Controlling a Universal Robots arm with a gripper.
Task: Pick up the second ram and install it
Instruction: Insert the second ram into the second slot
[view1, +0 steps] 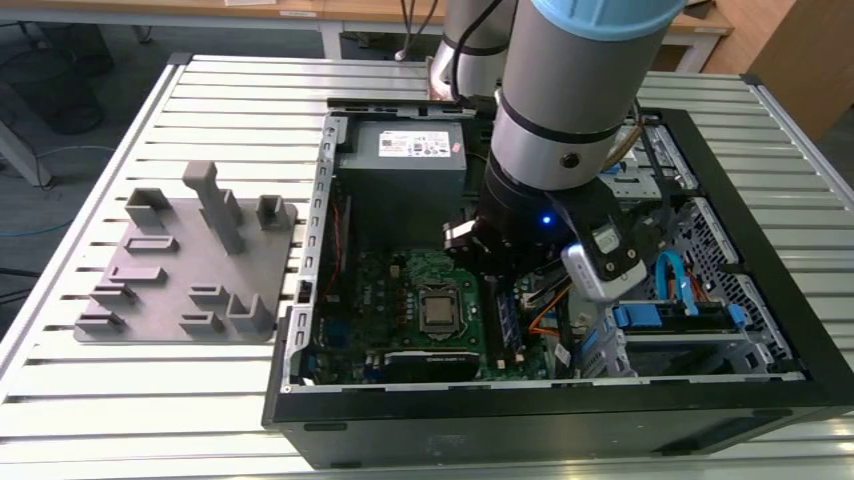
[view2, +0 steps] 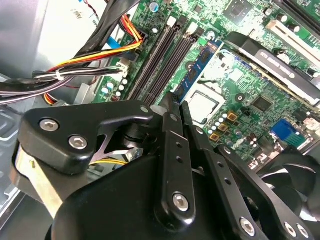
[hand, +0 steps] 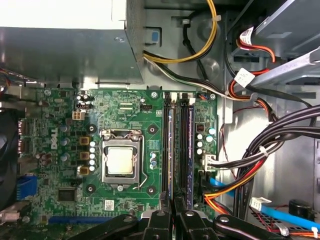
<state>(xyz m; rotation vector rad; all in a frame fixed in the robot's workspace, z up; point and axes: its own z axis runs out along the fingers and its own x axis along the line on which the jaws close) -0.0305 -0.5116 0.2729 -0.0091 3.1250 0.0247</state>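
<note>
Second ram (view2: 196, 72), a blue stick, sits pinched edge-on between the gripper's (view2: 176, 102) narrow jaws at centre frame of the second wrist view, down at the motherboard's (view2: 260, 95) memory slots (view2: 157, 60) beside the processor socket (view2: 202, 105), and whether it is fully seated cannot be told.

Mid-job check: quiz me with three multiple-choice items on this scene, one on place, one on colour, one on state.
1. Where is the second ram? A. on the grey fixture B. along the black slots C. on the power supply
2. The motherboard is: A. green B. red C. white
3. The claw is: A. wide open B. off the arm C. shut on the second ram
Key: 1B, the stick stands over the slots; 2A, its board shows green; 3C, fingers pinch the stick's end.
</note>
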